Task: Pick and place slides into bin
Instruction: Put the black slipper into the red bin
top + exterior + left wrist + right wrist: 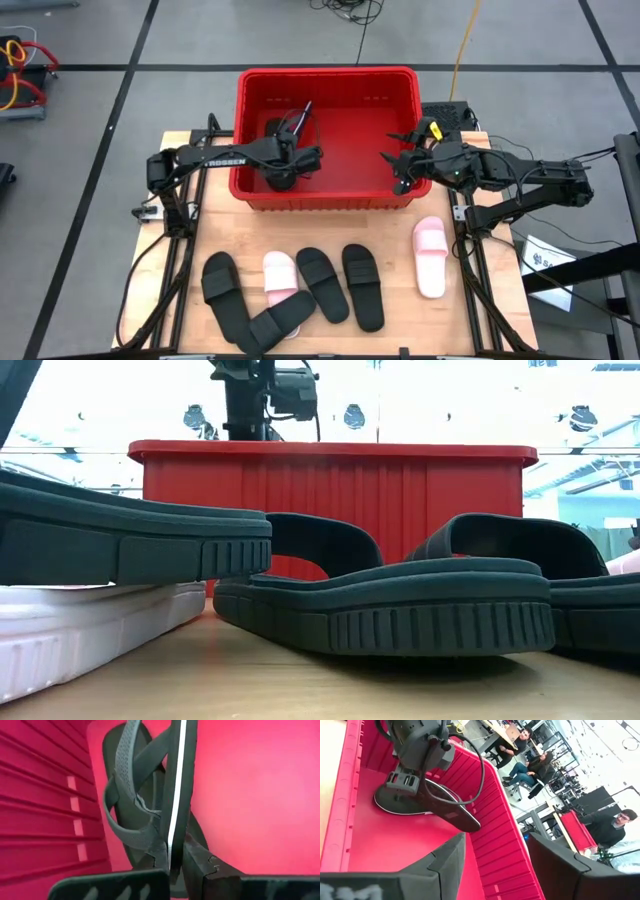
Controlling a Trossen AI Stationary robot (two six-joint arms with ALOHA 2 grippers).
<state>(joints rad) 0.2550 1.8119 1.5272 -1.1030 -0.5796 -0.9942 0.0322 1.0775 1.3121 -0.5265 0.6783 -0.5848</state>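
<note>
The red bin (325,72) stands at the table's far middle. My left gripper (283,165) reaches down into its left half, shut on a black thong flip-flop (175,790) turned on edge. Under it a second black flip-flop (395,802) lies flat on the bin floor. My right gripper (392,170) hovers open over the bin's right half with nothing between its fingers (445,865). Several slides lie soles-down along the table's near side: black ones (322,283) (362,285) (220,290), a pink one (280,278) partly under another black one (285,318), and a pink one (430,255) at the right. My left gripper pinches one end of the flip-flop's sole (172,862) between its two fingers, pads on the sole's top and bottom faces. The fingers slant down into the bin from the table's left. The sole stands on edge, straps (125,800) to one side, reaching away from the fingers. I cannot tell whether its far end touches the bin floor.
The bin's ribbed walls (40,795) stand close beside the held flip-flop. In the low view black slides (400,600) lie in front of the bin's near wall (400,490). People sit in the room beyond the table (530,765).
</note>
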